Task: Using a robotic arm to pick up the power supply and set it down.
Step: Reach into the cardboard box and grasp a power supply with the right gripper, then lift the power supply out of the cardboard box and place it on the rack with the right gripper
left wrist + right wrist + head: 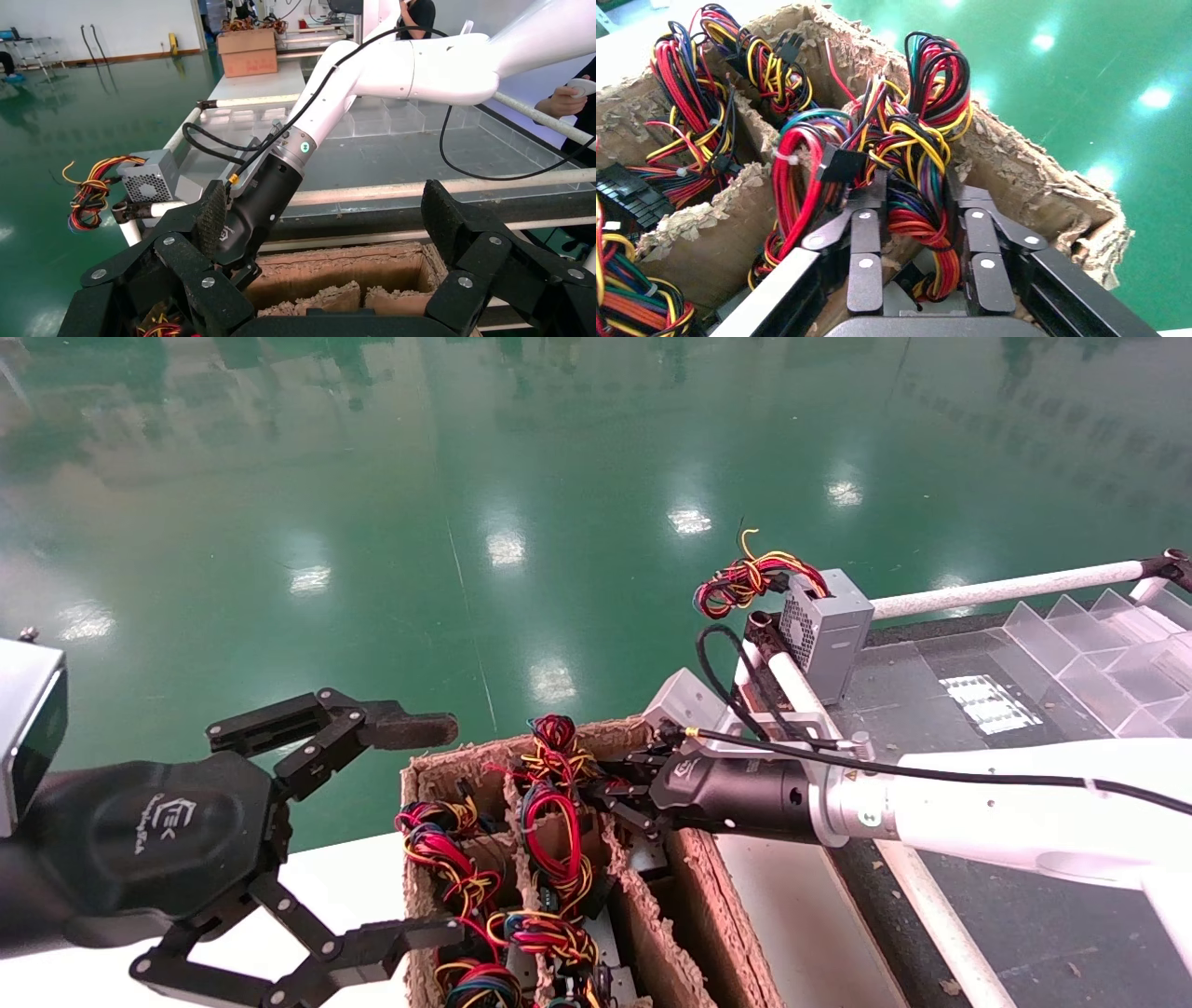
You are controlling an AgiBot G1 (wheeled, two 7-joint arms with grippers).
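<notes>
White logo on right gripper (596, 791)

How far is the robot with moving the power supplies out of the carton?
One power supply already stands on the black table. The right claw is now inside the carton, its fingers on either side of a wire bundle; nothing is lifted yet. Several wired units remain. The left claw waits open beside the carton.

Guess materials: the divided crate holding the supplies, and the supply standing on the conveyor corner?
Crate: looks like molded pulp or rough cardboard, matte brown, with fibrous, crumbling edges. Power supply: apparently sheet metal, dull grey, with folded edges and a perforated vent face. Right gripper is down among the wire bundles.
</notes>
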